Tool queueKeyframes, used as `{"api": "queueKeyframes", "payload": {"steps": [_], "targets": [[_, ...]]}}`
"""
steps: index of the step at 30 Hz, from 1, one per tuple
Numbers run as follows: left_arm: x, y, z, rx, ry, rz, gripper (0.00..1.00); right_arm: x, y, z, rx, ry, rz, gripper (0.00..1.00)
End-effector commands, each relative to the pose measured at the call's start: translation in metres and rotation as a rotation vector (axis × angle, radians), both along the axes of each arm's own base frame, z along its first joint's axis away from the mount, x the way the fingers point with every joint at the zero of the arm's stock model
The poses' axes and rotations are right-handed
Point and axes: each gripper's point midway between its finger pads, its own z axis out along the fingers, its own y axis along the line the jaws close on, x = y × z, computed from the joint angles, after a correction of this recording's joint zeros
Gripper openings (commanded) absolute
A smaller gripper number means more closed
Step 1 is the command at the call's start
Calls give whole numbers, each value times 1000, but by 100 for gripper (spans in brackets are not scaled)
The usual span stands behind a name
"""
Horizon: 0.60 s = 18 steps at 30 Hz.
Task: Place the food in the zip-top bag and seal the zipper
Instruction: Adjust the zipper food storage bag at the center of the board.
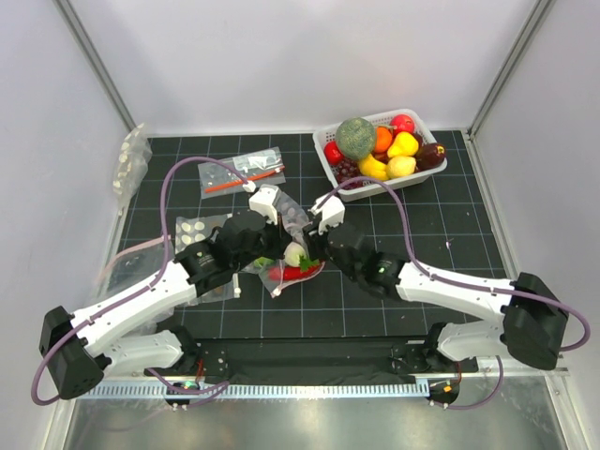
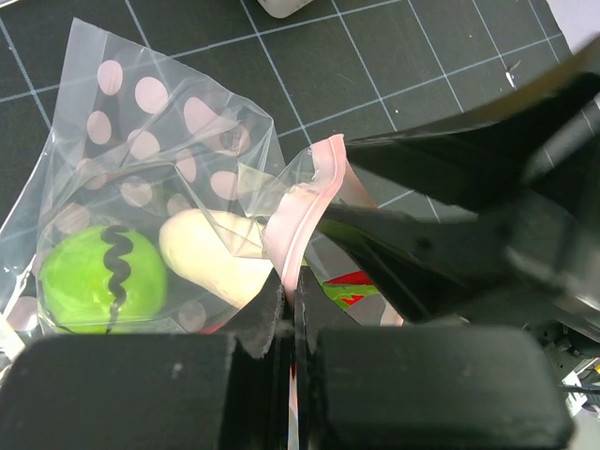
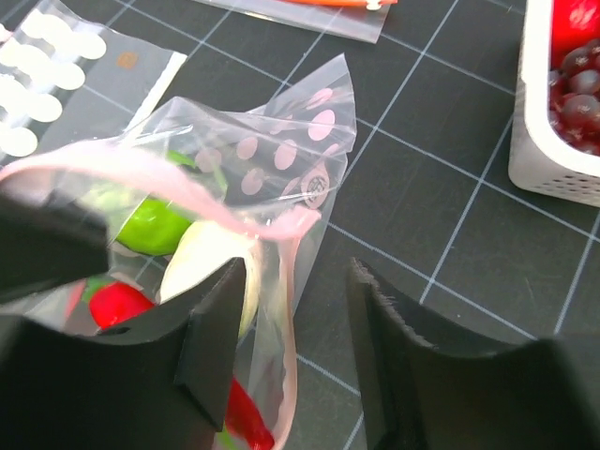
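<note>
Black gridded mat (white walls around) underlies the zip-top bag.

No legible text or numbers; small round stamp on zip-top bag too blurred to read.

The dotted zip-top bag hangs by its rim from the left gripper, its pink zipper unsealed, holding green fruit, whitish piece and red chili.
</note>
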Motion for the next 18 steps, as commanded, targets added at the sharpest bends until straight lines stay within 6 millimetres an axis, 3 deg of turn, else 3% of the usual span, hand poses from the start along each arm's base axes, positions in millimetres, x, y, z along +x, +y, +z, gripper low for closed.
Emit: {"api": "queueKeyframes", "payload": {"steps": [1,2,5,6,8,9,10,14,18], "targets": [[3,-7,32,-78,-64,-21,0,12,17,19,72,-3,16,50],[3,-7,32,-78,-64,-23,0,14,16,18,72,-3,5,31],[3,-6,32,-76,-68,-18,0,16,6,31,108,-30,-43,1],[3,-6,32,-74,-68,-17,0,15,-1,29,109,-36,-60,1],[4,-5,33,-75,-74,-10,0,12,-17,54,175,-94,-99,1],[4,-4,33,-73,-73,-9,0,12,-32,51,172,-109,-149,1],[4,-4,33,-73,-74,-6,0,8,-44,73,239,-157,-176,1],[4,-6,29,-65,-65,-11,0,-3,-79,87,338,-230,-247,1],[4,-9,29,-66,-60,-25,0,-8,-78,97,360,-253,-208,1]]}}
